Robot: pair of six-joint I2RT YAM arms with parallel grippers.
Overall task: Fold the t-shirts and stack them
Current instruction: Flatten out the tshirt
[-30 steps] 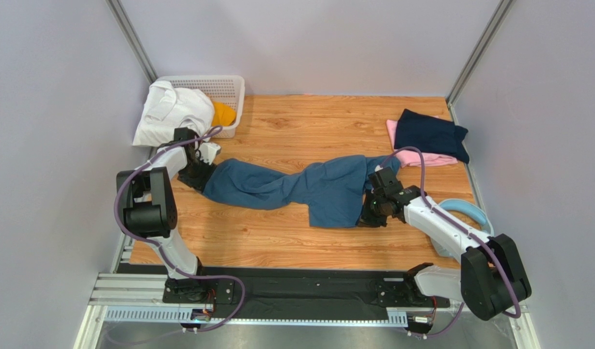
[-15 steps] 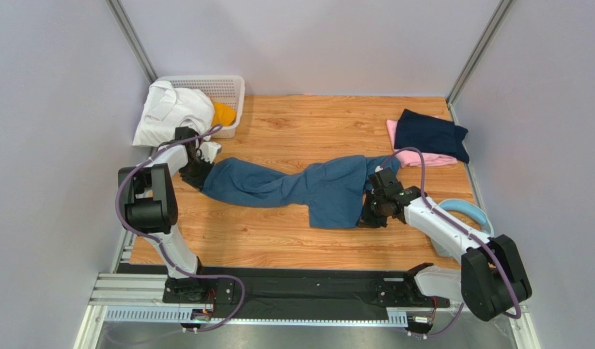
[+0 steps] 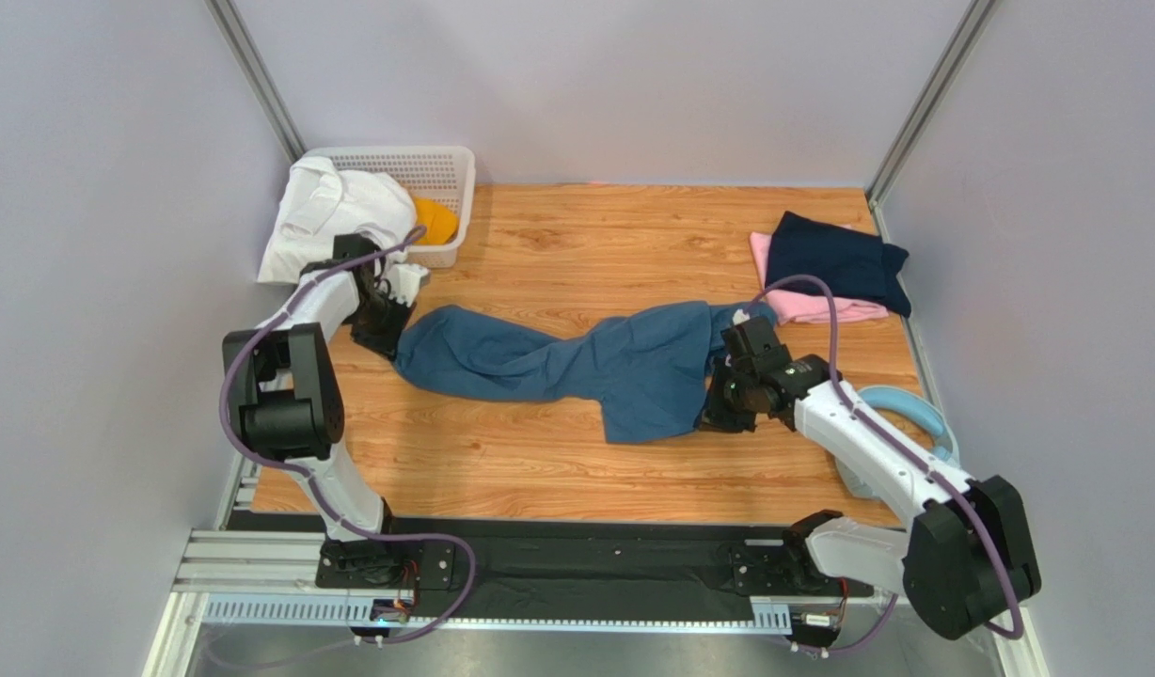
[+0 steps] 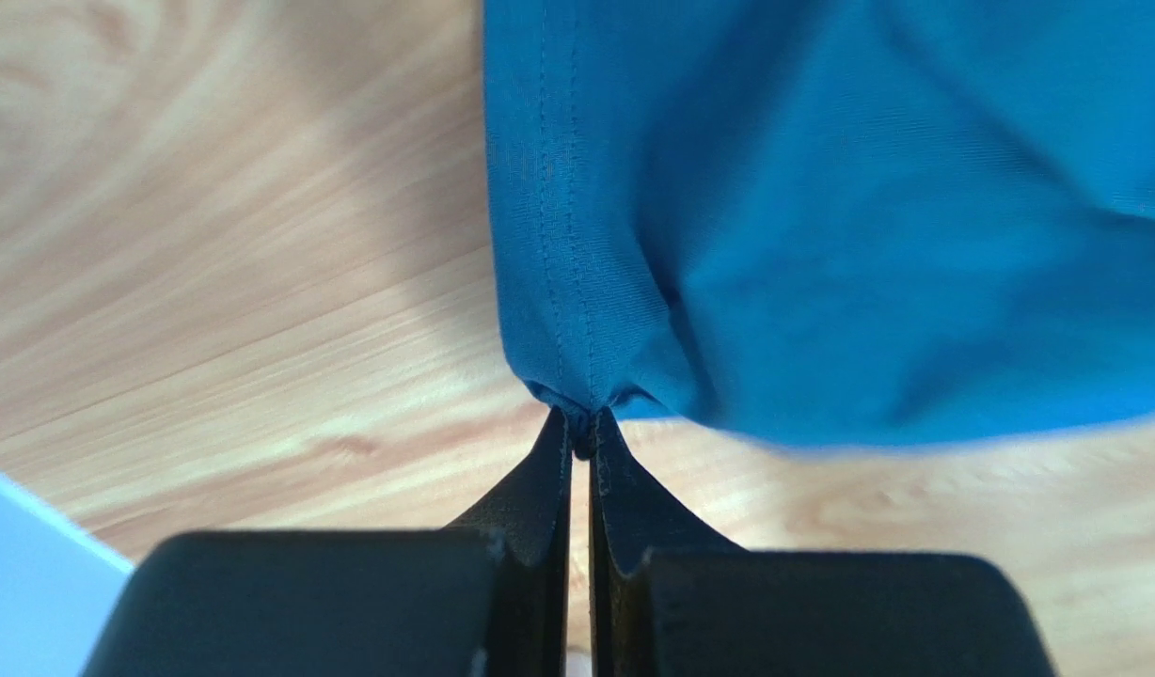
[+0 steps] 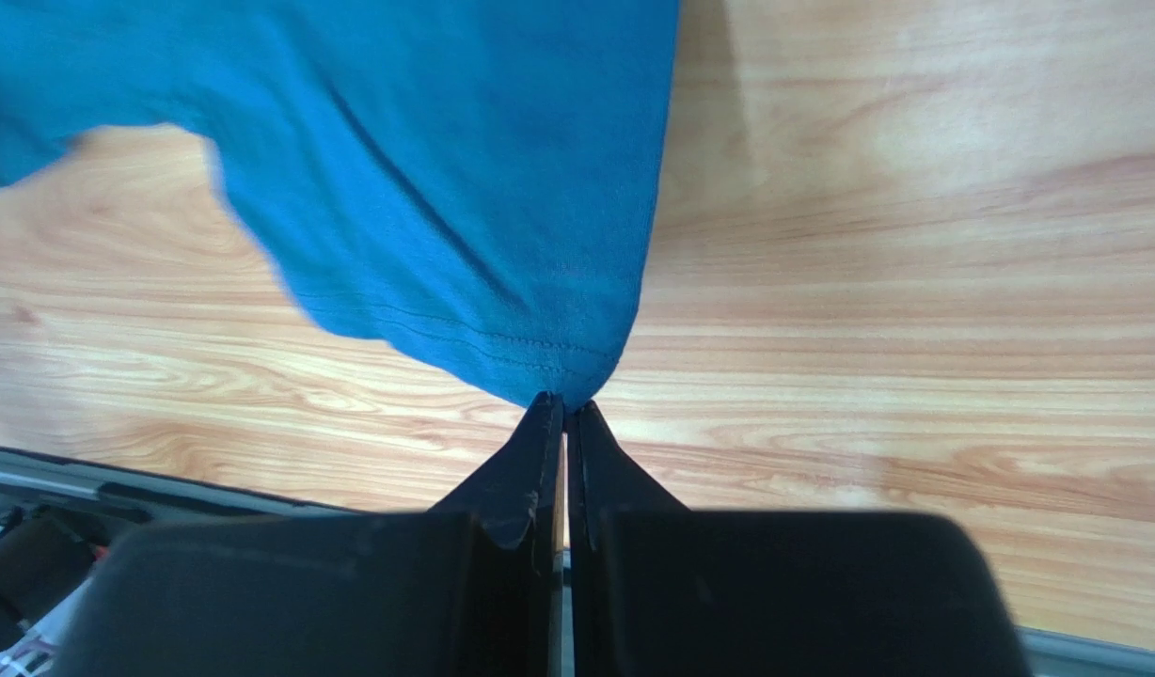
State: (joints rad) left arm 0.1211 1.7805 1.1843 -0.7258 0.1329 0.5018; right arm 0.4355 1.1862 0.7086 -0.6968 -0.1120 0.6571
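A slate-blue t-shirt [image 3: 583, 364] lies stretched and crumpled across the middle of the wooden table. My left gripper [image 3: 381, 327] is shut on its left end; in the left wrist view the hem [image 4: 583, 381] is pinched between the fingertips. My right gripper [image 3: 720, 399] is shut on the shirt's right lower corner [image 5: 569, 381]. A folded navy t-shirt [image 3: 835, 261] rests on a pink one [image 3: 809, 303] at the back right. A white garment [image 3: 329, 212] hangs over the basket, with an orange one [image 3: 432, 220] inside it.
A white lattice basket [image 3: 428, 177] stands at the back left corner. A rounded light-blue object lies at the right edge beside my right arm. Grey walls close in the table on three sides.
My left gripper has closed onto the blue shirt's left end and pulled it slightly back-left. The right arm has shifted a little, its grip unchanged.
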